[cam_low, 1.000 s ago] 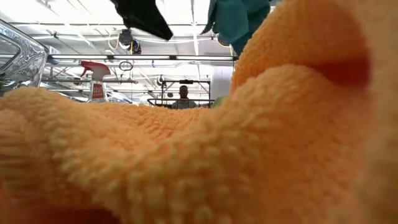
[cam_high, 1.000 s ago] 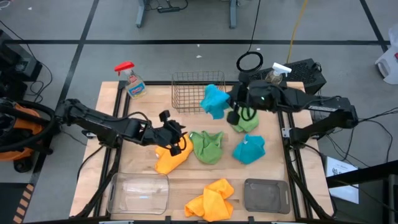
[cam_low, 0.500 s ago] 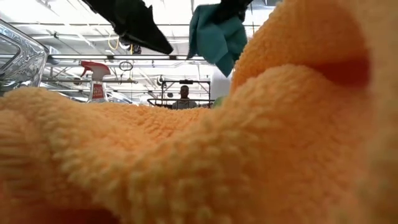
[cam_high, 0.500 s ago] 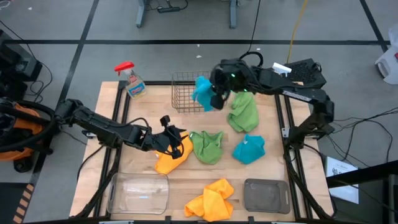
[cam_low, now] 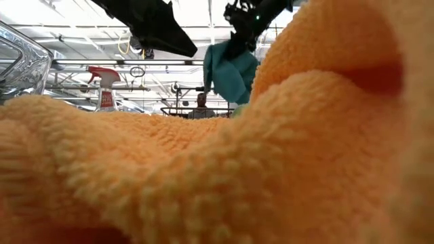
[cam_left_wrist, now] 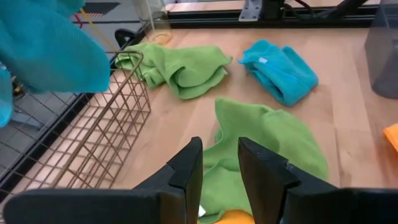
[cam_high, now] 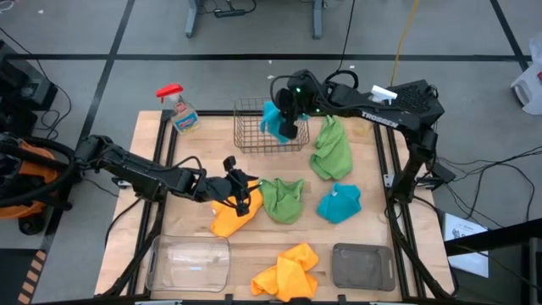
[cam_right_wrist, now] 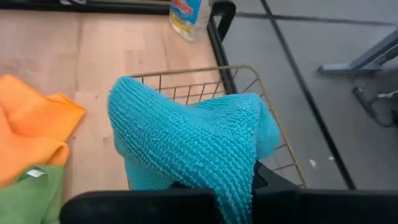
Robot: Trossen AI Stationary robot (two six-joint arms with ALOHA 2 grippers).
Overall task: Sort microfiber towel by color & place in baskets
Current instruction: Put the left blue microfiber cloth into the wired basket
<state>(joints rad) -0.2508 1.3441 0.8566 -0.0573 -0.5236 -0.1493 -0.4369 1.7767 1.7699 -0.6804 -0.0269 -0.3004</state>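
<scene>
My right hand [cam_high: 286, 127] is clenched on a fuzzy teal-blue microfiber towel [cam_high: 273, 120], which hangs from it directly over the copper-coloured wire mesh basket [cam_high: 254, 135] at the far side of the wooden table [cam_high: 373, 229]; in my right wrist view the cloth drapes across my fingers with the basket's open top right beneath it, so I judge the next move is a straight drop and release, with no sideways travel needed. My left hand [cam_high: 236, 188] is raised above the table's middle, over the yellow-orange towel [cam_high: 227, 219] and beside the crumpled bright green towel [cam_high: 282, 200]; its fingers stand slightly parted with nothing between them. A second teal-blue towel [cam_high: 339, 203] lies on the table nearer my right arm, so I expect it to be that arm's next pick
</scene>
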